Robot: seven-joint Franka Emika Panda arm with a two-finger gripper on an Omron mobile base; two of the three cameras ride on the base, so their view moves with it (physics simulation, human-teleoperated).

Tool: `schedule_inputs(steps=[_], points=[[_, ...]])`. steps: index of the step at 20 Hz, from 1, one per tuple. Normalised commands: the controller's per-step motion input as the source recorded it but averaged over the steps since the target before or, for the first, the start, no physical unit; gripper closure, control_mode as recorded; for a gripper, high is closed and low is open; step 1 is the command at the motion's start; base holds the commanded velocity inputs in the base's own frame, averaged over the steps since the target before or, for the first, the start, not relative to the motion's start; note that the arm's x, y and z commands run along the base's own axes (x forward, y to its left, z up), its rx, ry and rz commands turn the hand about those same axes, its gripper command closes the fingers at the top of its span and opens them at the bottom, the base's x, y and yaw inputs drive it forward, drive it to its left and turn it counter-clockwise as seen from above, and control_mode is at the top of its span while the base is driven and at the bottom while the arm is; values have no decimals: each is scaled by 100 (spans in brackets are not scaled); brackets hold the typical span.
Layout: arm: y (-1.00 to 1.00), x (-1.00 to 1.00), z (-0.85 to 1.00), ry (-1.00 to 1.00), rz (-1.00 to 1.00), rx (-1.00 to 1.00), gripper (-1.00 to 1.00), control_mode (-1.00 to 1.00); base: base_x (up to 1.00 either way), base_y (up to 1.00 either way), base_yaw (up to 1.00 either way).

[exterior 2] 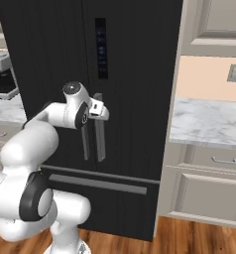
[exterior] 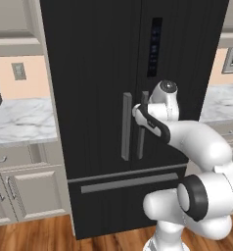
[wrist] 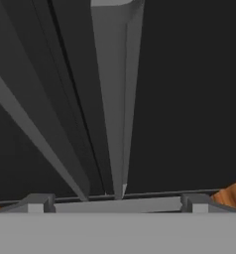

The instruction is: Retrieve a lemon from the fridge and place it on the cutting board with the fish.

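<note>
The tall black fridge (exterior: 99, 73) stands shut in front of me, both doors closed. Two long grey vertical handles run side by side at its middle, the left handle (exterior: 127, 126) and the right handle (exterior: 142, 132). My gripper (exterior: 139, 109) is open and in front of the upper part of the right handle (exterior 2: 100, 141). In the hand view that handle (wrist: 115, 99) runs between my two widely spread fingertips (wrist: 38, 202), with the gripper (wrist: 117, 201) not yet straddling it. The lemon, the cutting board and the fish are out of view.
Marble counters (exterior: 20, 120) (exterior 2: 209, 121) flank the fridge, over beige cabinets and drawers (exterior 2: 214, 191). The fridge's bottom drawer (exterior: 128, 182) has a wide grey bar handle. A dark appliance (exterior 2: 1, 74) sits at the far left. Wooden floor (exterior 2: 189, 238) lies below.
</note>
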Motion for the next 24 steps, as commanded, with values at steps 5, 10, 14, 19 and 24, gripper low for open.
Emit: schedule_inputs(steps=[5,10,14,19,24], points=[[-2,13,-17,-4,0,0,-100,-100,0,0,0],[0,17,-13,-6,0,-1,-100,-100,0,0,0],[0,21,-10,0,0,0,-100,-100,0,0,0],[0,33,-4,0,0,0,-100,-100,0,0,0],[0,33,-10,-1,0,0,-100,-100,0,0,0]])
